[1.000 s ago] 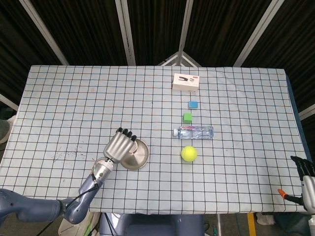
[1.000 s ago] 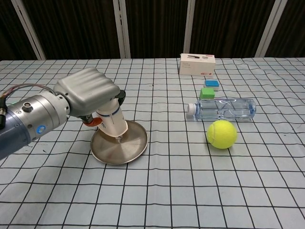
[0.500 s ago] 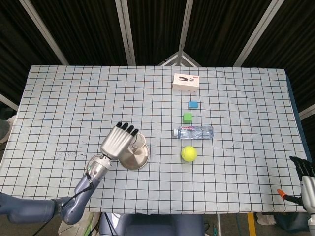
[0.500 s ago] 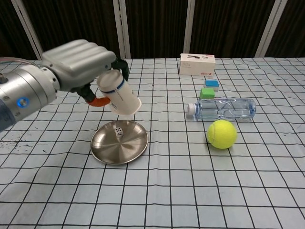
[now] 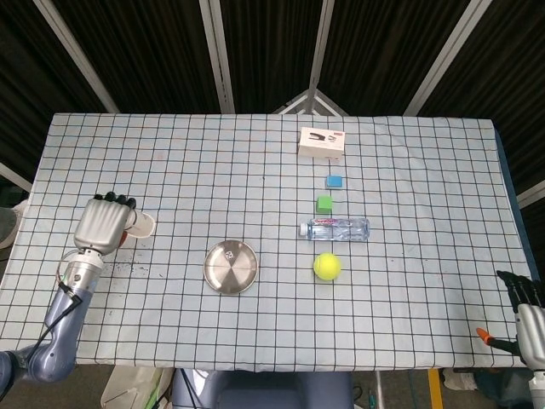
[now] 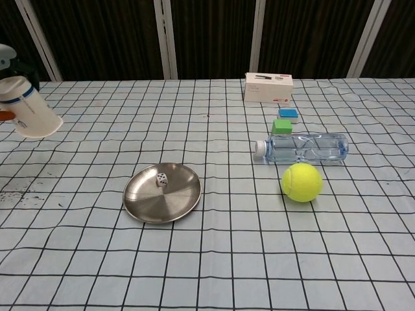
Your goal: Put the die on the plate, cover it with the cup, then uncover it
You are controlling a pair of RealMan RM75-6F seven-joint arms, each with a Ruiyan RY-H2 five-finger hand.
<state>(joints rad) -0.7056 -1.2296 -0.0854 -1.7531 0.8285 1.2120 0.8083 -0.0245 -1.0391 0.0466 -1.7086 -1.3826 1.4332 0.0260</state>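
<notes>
At the left edge I have the left hand [image 5: 102, 223] wrapped around the tilted cup [image 6: 29, 116], the die [image 6: 161, 181] sits uncovered on the plate [image 6: 170, 204] at centre, and at lower right my right hand [image 5: 526, 317] hangs off-table, grip unclear.

Silver left hand [image 5: 100, 225], black fingertips, blue-grey arm.

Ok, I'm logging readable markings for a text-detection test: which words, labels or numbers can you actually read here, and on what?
Nothing reads clearly.
White box: dark picture and red mark, print too small.
Water bottle: label blurred.
Die on the plate: pips visible, count unclear.
Cup in the left hand: blue band, no text.
</notes>
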